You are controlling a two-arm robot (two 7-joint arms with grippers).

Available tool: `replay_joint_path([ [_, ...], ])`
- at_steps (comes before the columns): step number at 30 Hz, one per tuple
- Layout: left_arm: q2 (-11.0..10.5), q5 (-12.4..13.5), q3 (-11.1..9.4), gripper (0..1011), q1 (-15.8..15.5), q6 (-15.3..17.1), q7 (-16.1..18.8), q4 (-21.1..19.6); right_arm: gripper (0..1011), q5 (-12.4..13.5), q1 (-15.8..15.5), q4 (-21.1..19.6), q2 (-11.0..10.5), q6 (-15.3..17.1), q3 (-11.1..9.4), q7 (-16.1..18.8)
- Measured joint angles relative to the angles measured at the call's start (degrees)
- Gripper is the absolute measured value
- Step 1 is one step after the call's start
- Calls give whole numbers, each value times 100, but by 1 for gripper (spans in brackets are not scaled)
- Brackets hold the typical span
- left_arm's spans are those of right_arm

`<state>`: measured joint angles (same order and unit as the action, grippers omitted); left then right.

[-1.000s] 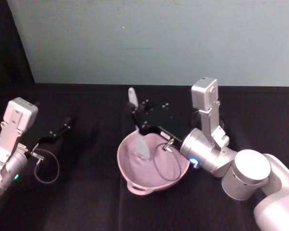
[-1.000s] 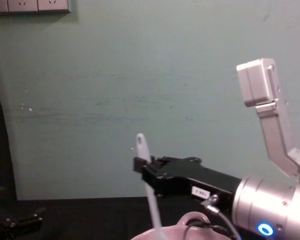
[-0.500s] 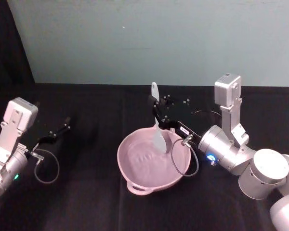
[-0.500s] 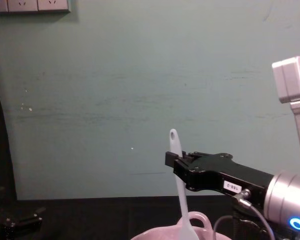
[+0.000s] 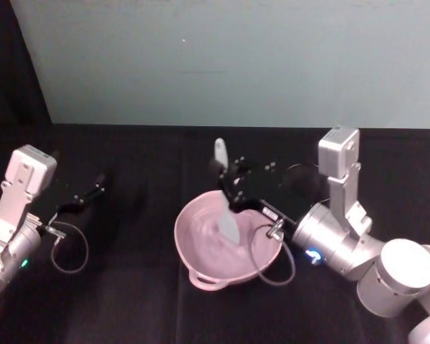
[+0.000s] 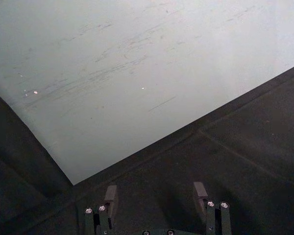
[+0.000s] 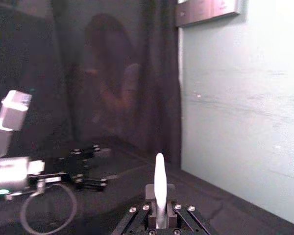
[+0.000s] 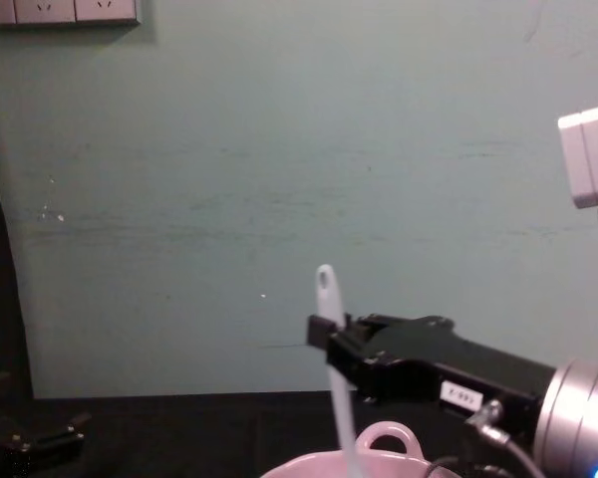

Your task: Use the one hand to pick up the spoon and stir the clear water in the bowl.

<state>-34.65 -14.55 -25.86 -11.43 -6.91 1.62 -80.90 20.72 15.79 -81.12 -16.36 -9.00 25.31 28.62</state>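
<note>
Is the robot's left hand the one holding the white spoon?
No, the right hand grips the spoon, its blade down in the pink bowl, while the left hand sits apart, open and empty.

No legible txt; white label (image 8: 461,396) on right gripper (image 8: 327,337) too small to read.

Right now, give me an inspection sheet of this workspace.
Surface: black table, cloth-covered.
Job's things: pale pink bowl at centre; white spoon near upright, blade down inside the bowl.
Clutter: nothing seen.
Grippers: right tool shut on the spoon's handle above the bowl; left tool open, holding nothing, parked at the left.
Cables: left cable loop by the left wrist; right cable loop hanging at the bowl's right rim.
Surroundings: pale green wall behind; dark curtain at left.
</note>
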Motion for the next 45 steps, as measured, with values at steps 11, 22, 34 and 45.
replay_joint_path([
  [11,0,0,0,1005,0,0,0,0,120,1,-50,-119,113,31,301,114],
  [22,0,0,0,1005,0,0,0,0,120,208,274,426,409,23,334,164],
  [34,0,0,0,1005,0,0,0,0,120,325,532,900,397,-44,41,27],
  [45,0,0,0,1005,0,0,0,0,120,321,387,713,168,-54,-189,-67],
])
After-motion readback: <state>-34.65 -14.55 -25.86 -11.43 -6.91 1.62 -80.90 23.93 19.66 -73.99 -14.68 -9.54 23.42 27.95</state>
